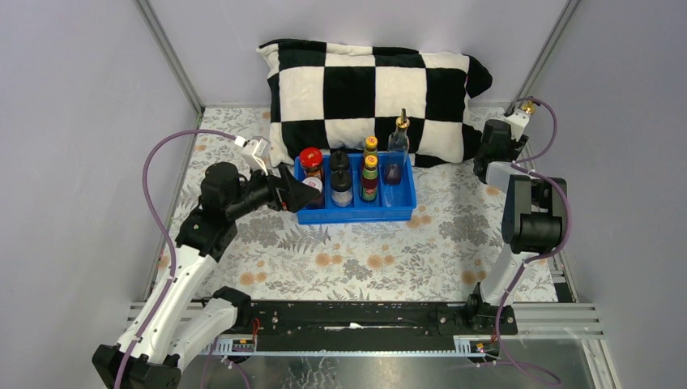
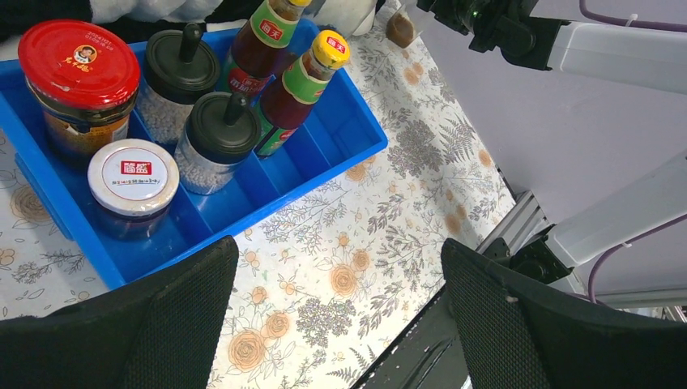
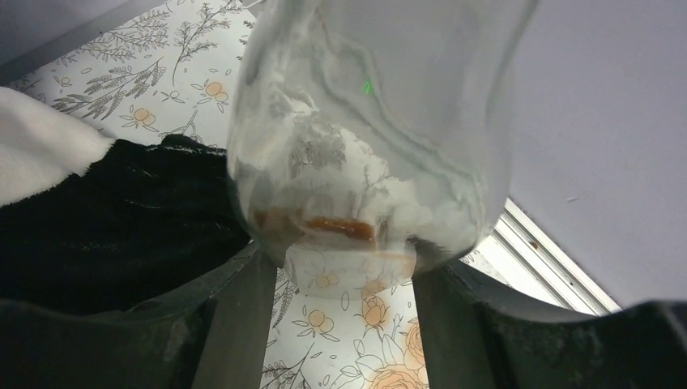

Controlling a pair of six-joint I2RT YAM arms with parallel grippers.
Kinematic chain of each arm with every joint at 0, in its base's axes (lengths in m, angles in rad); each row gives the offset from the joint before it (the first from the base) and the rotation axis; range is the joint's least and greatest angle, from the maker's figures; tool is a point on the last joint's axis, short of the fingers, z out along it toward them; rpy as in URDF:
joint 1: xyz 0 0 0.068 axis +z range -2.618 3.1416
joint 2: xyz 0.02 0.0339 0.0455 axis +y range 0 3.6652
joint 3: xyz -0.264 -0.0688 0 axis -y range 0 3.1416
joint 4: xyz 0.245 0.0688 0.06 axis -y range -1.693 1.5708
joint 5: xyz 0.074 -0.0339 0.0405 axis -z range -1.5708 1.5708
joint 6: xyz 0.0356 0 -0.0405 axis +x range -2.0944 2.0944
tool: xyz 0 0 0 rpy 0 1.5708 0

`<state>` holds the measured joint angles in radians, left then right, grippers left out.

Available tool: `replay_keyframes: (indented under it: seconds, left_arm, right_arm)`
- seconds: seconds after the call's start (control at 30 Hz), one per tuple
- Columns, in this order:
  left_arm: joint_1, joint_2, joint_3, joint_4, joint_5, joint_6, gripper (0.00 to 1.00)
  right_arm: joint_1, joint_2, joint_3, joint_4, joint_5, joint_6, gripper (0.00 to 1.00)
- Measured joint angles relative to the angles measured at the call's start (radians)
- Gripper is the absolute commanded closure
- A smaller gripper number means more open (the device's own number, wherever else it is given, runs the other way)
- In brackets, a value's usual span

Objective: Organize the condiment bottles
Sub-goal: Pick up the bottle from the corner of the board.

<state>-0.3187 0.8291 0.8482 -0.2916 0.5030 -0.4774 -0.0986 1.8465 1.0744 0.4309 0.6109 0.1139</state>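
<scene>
Right claw [image 3: 340,271] clamped round glass bottle [image 3: 373,121] at far right of surface [image 1: 364,259], well apart from blue tray [image 1: 356,215]; bottle neck cut off in wrist view. Left claw [image 2: 336,259] spread wide, empty, beside tray's left end, half-hiding white-lidded jar [image 2: 133,174] from above.

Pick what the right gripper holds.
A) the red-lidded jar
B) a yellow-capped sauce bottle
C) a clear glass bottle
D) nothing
C: in the right wrist view the fingers of the right gripper sit on either side of a clear glass bottle, lifted above the floral tabletop.
</scene>
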Motion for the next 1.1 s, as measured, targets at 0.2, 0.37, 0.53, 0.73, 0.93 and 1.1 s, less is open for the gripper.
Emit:
replay_keyframes:
  seconds: [0.2, 0.37, 0.53, 0.73, 0.93, 1.1]
  left_arm:
    - [0.000, 0.000, 0.000, 0.000, -0.006, 0.000, 0.01]
    - [0.000, -0.001, 0.000, 0.000, -0.010, 0.000, 0.01]
    - [0.000, -0.010, 0.000, 0.000, -0.014, 0.000, 0.01]
    - [0.000, -0.017, 0.000, -0.001, -0.021, 0.000, 0.01]
    - [0.000, -0.017, 0.000, -0.003, -0.040, 0.001, 0.01]
    - [0.000, -0.017, 0.000, -0.015, -0.064, 0.006, 0.01]
  right_arm:
    - [0.006, 0.000, 0.000, -0.004, 0.004, 0.015, 0.54]
    - [0.039, -0.011, -0.002, -0.032, 0.033, 0.021, 0.60]
    - [0.096, -0.069, -0.043, -0.084, 0.040, 0.045, 0.62]
    - [0.174, -0.173, -0.123, -0.159, 0.053, 0.082, 0.63]
    - [0.238, -0.287, -0.217, -0.210, 0.052, 0.118, 0.64]
    - [0.277, -0.376, -0.285, -0.249, 0.050, 0.146, 0.65]
